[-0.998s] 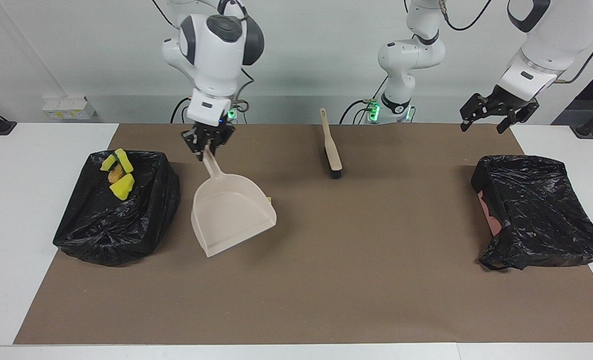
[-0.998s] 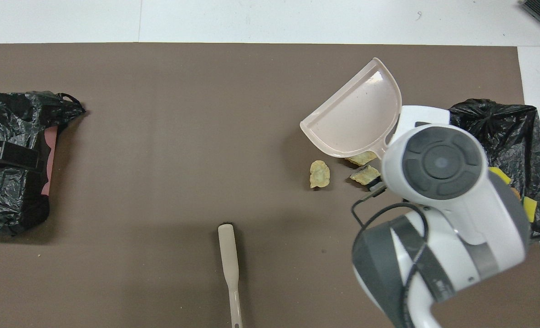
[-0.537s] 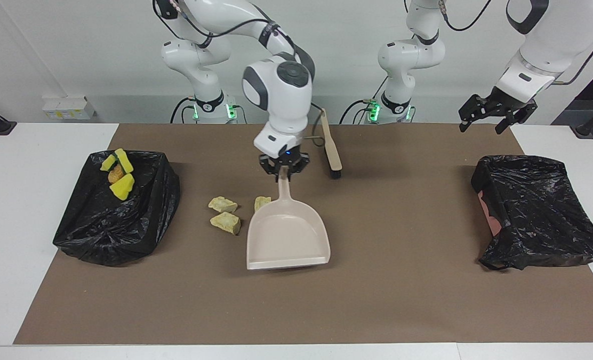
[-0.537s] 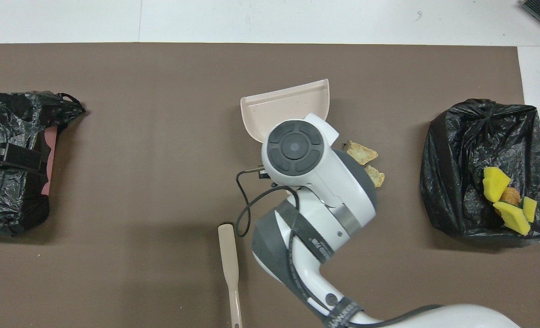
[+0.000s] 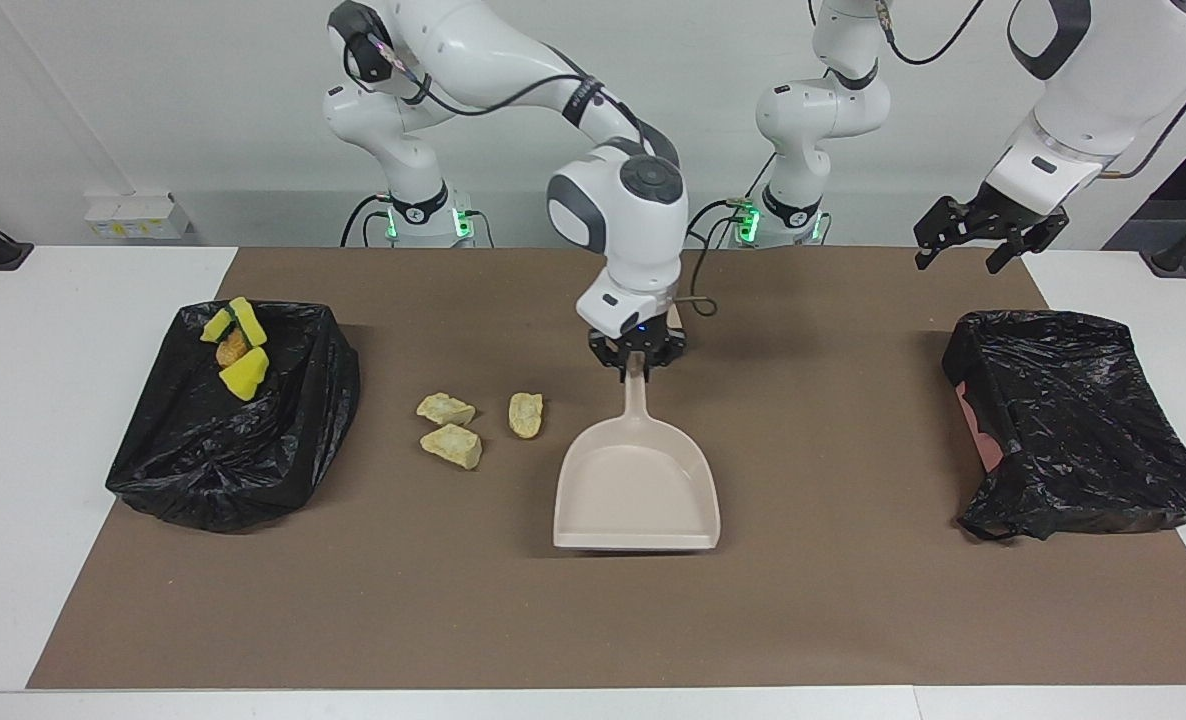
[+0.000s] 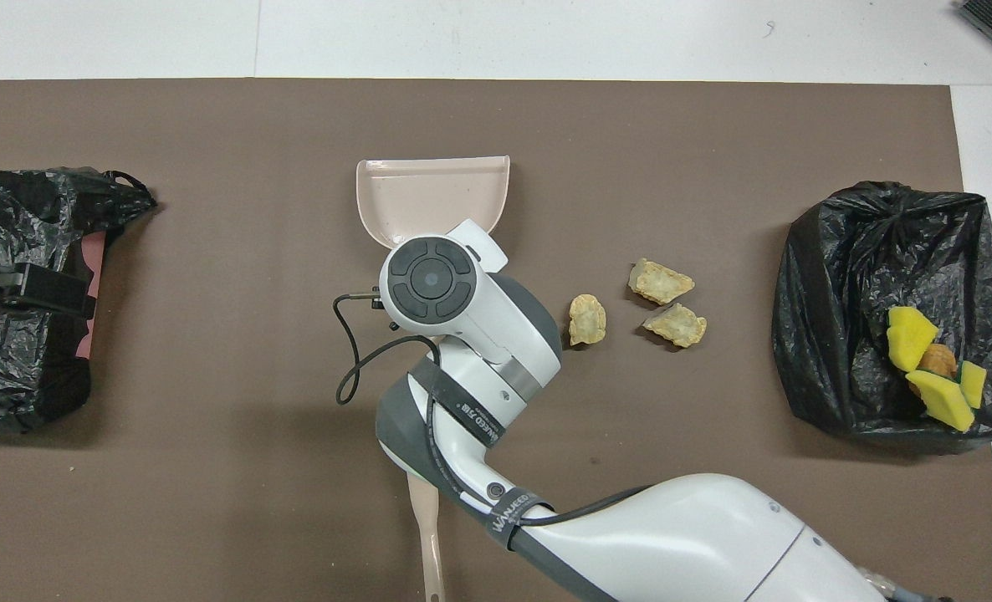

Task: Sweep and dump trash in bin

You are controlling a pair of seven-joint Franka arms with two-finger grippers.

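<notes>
1. Beige plastic dustpan (image 5: pixel 637 485) hangs by its handle from the right gripper (image 5: pixel 637 366), which is clamped on that handle over the middle of the brown mat (image 5: pixel 593 620); its pan is empty.
2. Three pale crumbly chunks (image 5: pixel 450 430) lie on the mat just beside the pan, toward the right arm's end; these are left to sweep.
3. Yellow and orange pieces (image 5: pixel 234 347) already sit in the black-lined bin (image 5: pixel 223 460) near that end's edge.
4. Left gripper (image 5: pixel 988 232) waits, fingers spread and empty, above the second bin (image 5: pixel 1073 430); the brush (image 6: pixel 426 527) lies unused near the robots' edge.
</notes>
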